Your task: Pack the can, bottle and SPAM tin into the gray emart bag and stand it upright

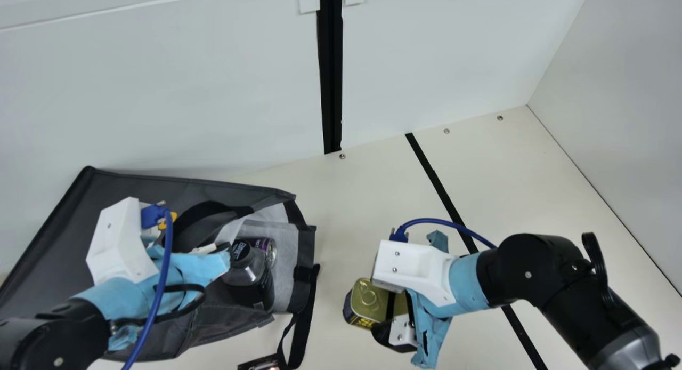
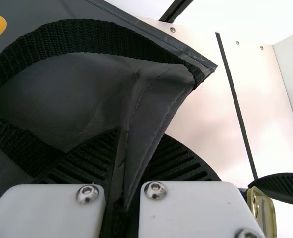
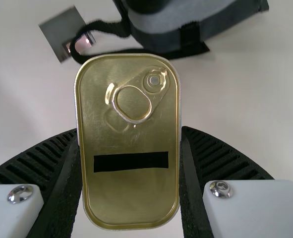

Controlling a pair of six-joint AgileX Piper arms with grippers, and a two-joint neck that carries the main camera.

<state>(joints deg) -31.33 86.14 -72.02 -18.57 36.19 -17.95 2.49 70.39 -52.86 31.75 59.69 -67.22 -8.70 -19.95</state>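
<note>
The gray emart bag (image 1: 58, 242) lies on its side at the left in the main view, its mouth facing right. Inside the mouth rest the black bottle (image 1: 258, 287) and, beside its cap, the purple-and-black can (image 1: 266, 247). My left gripper (image 1: 222, 252) is at the bag's upper layer; in the left wrist view that gripper (image 2: 129, 153) is shut on a fold of gray bag fabric (image 2: 148, 106). To the right of the bag, my right gripper (image 1: 391, 311) holds the SPAM tin (image 1: 367, 300). In the right wrist view, the gripper (image 3: 130, 148) clasps the tin (image 3: 131, 198) by its long sides.
A black strap (image 1: 305, 316) hangs from the bag's mouth onto the table (image 1: 357, 220). Near its end lies a small dark flat item (image 1: 258, 364). White walls (image 1: 186, 93) stand behind and at the right. Table surface separates the bag from my right gripper.
</note>
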